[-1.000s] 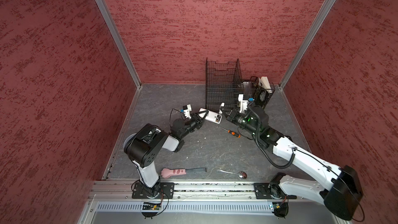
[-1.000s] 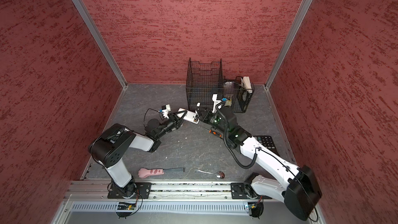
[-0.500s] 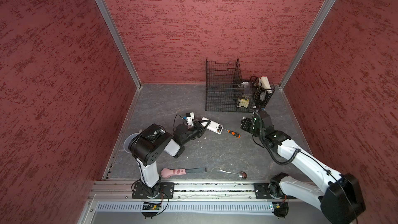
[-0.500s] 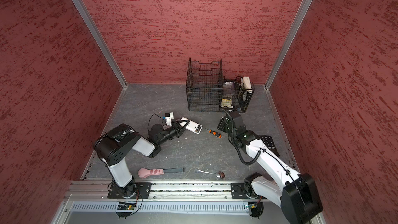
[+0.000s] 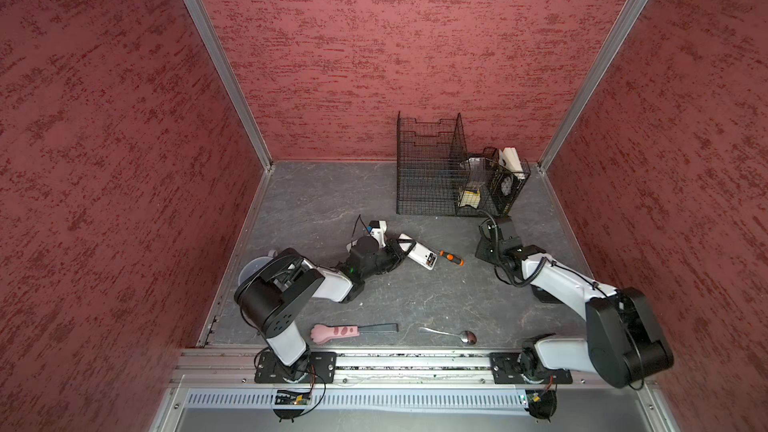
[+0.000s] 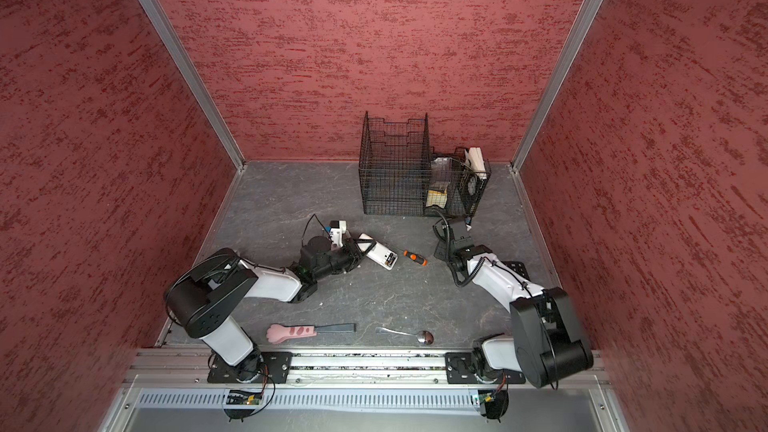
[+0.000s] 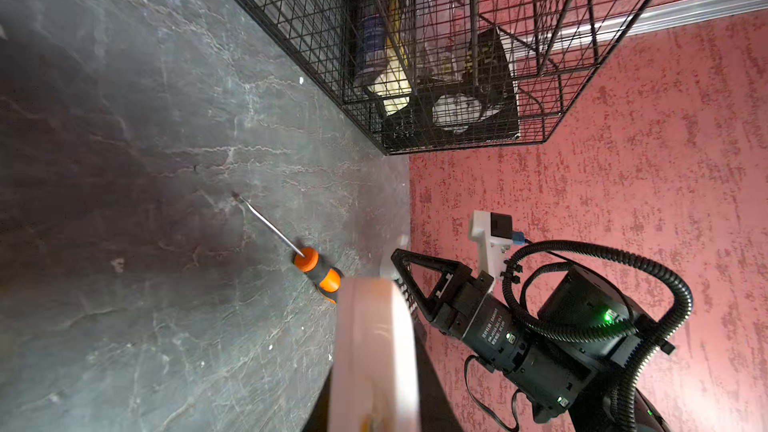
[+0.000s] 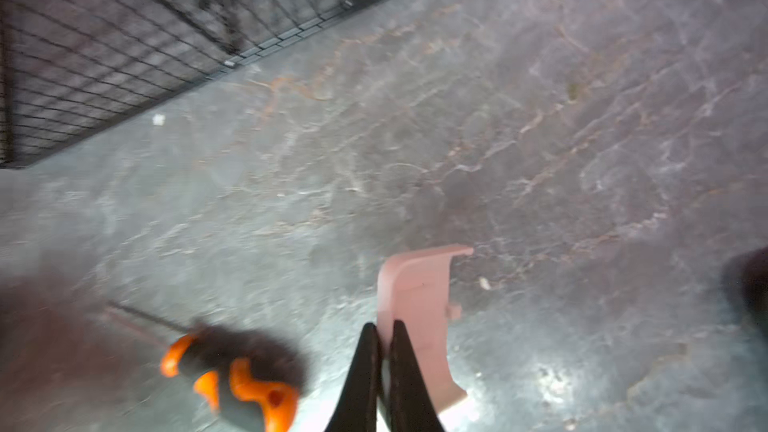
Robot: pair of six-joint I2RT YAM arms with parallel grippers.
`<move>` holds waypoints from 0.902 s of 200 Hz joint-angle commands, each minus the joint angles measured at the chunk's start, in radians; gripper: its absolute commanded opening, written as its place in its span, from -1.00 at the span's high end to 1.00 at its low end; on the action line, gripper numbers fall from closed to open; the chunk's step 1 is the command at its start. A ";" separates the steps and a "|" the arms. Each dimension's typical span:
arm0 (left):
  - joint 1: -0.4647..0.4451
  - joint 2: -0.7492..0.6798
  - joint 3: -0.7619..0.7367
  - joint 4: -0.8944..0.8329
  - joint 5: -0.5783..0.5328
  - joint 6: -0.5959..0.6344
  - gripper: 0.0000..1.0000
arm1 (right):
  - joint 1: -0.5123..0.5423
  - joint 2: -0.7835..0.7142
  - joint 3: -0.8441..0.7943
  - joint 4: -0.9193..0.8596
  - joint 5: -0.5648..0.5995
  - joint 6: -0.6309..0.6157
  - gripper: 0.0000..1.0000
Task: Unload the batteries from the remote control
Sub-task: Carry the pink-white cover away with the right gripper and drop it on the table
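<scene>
Left fingers (image 5: 402, 248): closed on the remote (image 5: 419, 254), holding it above the table (image 5: 316, 201), likely to steady it with the open bay facing up.
Right fingers (image 8: 384, 361): closed on the white cover (image 8: 419, 309), held clear of the remote so the bay stays open.
Batteries (image 5: 430, 260): dark cells seemingly in the bay at the remote's free end; too small to count.
Screwdriver (image 5: 451, 258): on the table just beside the remote, within reach for prying.
Judgement: cover off, batteries not yet out.
</scene>
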 commanded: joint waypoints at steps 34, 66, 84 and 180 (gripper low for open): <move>-0.032 -0.038 0.019 -0.186 -0.069 0.055 1.00 | -0.059 0.114 0.083 0.010 0.083 -0.068 0.92; -0.045 -0.050 0.036 -0.237 -0.089 0.076 1.00 | -0.086 0.162 0.116 0.009 0.099 -0.095 0.89; -0.052 -0.056 0.044 -0.251 -0.099 0.081 1.00 | -0.100 0.186 0.126 0.021 0.095 -0.107 0.85; -0.102 -0.095 0.063 -0.353 -0.163 0.109 1.00 | -0.134 0.201 0.149 0.039 0.053 -0.121 0.32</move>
